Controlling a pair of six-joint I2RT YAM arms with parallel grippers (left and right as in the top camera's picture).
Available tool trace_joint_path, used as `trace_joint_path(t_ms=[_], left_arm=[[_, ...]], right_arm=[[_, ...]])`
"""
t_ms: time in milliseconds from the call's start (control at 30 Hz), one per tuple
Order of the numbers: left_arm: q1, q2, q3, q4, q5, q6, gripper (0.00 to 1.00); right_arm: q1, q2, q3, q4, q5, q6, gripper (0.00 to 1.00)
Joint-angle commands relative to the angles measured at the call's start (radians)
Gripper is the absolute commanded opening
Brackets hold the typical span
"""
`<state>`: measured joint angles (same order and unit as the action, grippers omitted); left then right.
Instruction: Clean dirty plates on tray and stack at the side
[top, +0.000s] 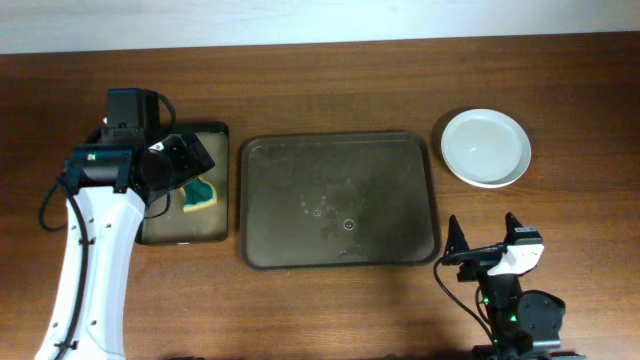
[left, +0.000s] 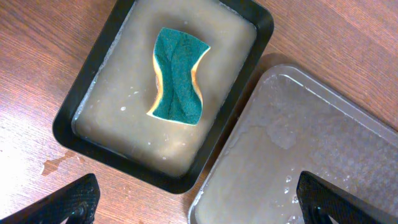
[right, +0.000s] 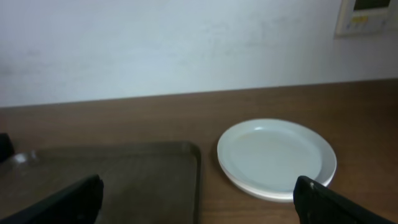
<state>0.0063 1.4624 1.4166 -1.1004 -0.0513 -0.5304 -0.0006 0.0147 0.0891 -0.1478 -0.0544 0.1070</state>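
Left end effector (top: 185, 160): hangs tilted down over the green sponge (left: 179, 78) in the black tray (left: 68, 124), gapes wide, grips nothing. Right end effector (top: 485, 240): hovers above the table, faces forward, equally wide, empty. White plates (top: 486, 147): rest stacked on the tabletop (top: 330, 310) right of the brown tray (top: 300, 230).

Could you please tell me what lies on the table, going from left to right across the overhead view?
small black tray → large brown tray → white plates
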Motion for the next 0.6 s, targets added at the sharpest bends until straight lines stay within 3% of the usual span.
trace_joint_path(t_ms=[0,567], left_arm=[[0.003,-0.004,0.008,-0.001,0.007,0.009,0.99],[0.003,-0.004,0.008,-0.001,0.007,0.009,0.99]], right_arm=[[-0.007,-0.011,-0.063,0.080,-0.010,-0.002,0.98],[-0.006,-0.011,-0.084,0.074,-0.014,-0.002,0.98]])
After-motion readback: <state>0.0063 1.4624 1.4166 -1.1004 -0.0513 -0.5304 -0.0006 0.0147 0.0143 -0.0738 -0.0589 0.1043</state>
